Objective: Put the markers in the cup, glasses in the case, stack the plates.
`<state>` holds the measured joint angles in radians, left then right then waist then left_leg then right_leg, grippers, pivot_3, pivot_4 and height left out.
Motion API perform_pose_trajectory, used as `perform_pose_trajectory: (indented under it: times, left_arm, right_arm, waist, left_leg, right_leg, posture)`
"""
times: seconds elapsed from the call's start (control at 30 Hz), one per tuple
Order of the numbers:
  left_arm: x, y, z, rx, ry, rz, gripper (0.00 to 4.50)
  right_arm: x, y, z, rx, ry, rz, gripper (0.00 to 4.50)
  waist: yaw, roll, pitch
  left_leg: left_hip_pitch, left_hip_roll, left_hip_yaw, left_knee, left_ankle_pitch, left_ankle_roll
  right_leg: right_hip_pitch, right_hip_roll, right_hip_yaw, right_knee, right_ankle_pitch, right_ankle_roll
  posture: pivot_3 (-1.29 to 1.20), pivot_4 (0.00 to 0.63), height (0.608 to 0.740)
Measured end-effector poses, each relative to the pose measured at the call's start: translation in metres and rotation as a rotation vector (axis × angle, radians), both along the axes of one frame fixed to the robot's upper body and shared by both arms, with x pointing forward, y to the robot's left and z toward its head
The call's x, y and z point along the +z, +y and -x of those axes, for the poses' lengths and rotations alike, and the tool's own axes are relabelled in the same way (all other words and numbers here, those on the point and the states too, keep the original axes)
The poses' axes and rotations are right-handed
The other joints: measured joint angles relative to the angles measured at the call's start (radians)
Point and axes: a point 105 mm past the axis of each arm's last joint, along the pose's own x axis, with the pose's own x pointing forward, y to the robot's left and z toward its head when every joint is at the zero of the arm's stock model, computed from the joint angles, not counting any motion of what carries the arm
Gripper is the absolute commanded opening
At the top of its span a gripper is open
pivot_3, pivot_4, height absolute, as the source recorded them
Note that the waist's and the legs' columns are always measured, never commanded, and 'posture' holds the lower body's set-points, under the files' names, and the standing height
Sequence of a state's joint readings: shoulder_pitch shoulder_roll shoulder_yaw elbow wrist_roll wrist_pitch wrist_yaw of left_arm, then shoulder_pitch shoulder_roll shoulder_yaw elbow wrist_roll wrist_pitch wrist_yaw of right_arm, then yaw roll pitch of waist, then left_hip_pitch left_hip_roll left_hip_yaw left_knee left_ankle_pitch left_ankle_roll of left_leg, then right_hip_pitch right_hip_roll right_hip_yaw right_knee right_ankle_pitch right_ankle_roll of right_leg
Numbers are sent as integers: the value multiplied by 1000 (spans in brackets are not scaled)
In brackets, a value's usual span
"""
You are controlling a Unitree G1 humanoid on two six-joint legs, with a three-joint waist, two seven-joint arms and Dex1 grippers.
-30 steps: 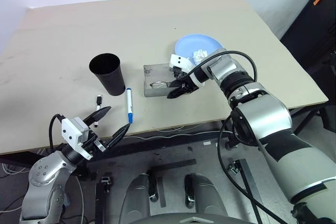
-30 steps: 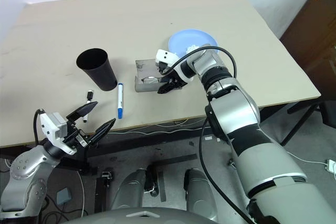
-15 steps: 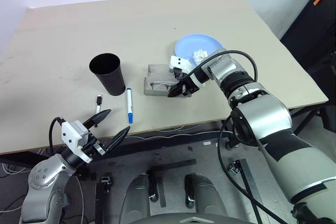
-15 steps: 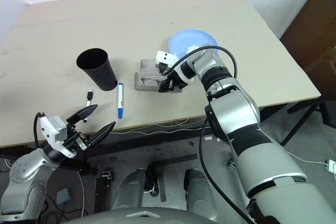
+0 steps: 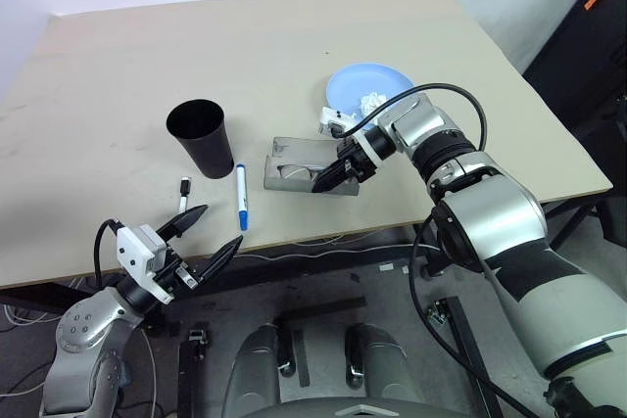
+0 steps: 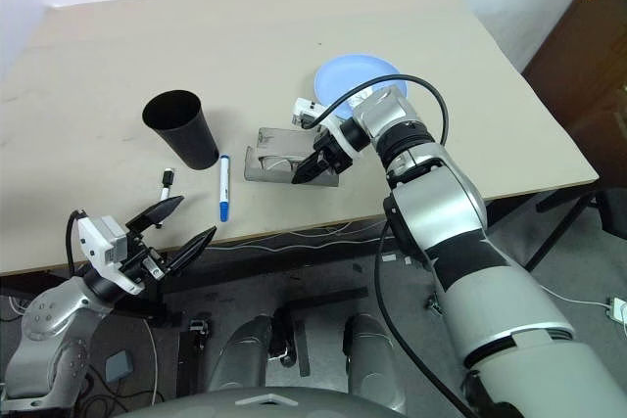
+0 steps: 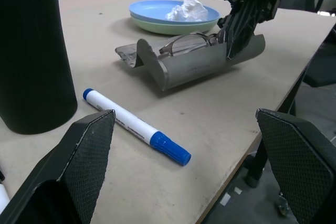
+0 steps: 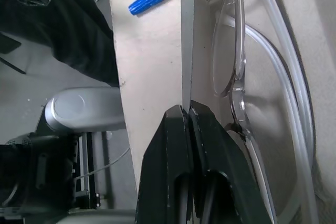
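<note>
Pinching the case (image 5: 312,167) wall, the right jaws (image 8: 188,116) are clenched on its near edge, with the glasses (image 8: 239,72) lying inside right next to them. Just past the case are the stacked plates (image 5: 364,87) with a white tissue (image 7: 187,10) on top. The left jaws (image 5: 209,234) hang wide apart off the table (image 5: 196,46) edge, gripping nothing; ahead of them are the blue-capped marker (image 5: 241,196), the short marker (image 5: 183,191) and the black cup (image 5: 202,137).

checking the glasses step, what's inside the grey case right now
The glasses lie inside the open case, clear frame and lenses showing above its wall. The right end effector is shut on the case's front wall. The case's floor beneath the glasses is mostly hidden.
</note>
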<state>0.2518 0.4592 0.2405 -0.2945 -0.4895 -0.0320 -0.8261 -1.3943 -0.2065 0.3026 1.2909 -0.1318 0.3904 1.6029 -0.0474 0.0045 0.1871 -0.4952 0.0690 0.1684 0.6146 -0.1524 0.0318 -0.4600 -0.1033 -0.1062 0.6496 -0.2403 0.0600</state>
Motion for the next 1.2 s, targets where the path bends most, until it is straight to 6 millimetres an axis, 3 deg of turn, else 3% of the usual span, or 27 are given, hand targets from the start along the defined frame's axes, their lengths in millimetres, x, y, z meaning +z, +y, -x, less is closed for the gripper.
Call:
perform_pose_trajectory:
  times: [0.23,0.57,1.0,1.2]
  left_arm:
    - [-2,0,1,2,7,1,4500]
    - [-2,0,1,13,10,7,4500]
    - [-3,-4,0,7,15,14,4500]
    - [-3,-4,0,7,15,15,4500]
  right_arm:
    - [-19,-6,10,85,-22,26,35]
    - [-23,-16,28,140,49,60,35]
    - [-16,-13,33,164,72,25,4383]
    - [-4,-15,34,157,87,-5,4383]
  waist:
    - [1,0,0]
    - [2,0,0]
    - [3,0,0]
    - [4,0,0]
  left_leg:
    - [0,0,0,0,0,0]
    - [0,0,0,0,0,0]
    - [0,0,0,0,0,0]
    - [0,0,0,0,0,0]
  right_leg:
    - [0,0,0,0,0,0]
    - [0,-1,0,0,0,-1]
    - [0,0,0,0,2,-1]
    - [0,0,0,-1,3,-1]
  posture:
    - [0,150,727]
    - [0,150,727]
    - [0,150,727]
    - [0,150,727]
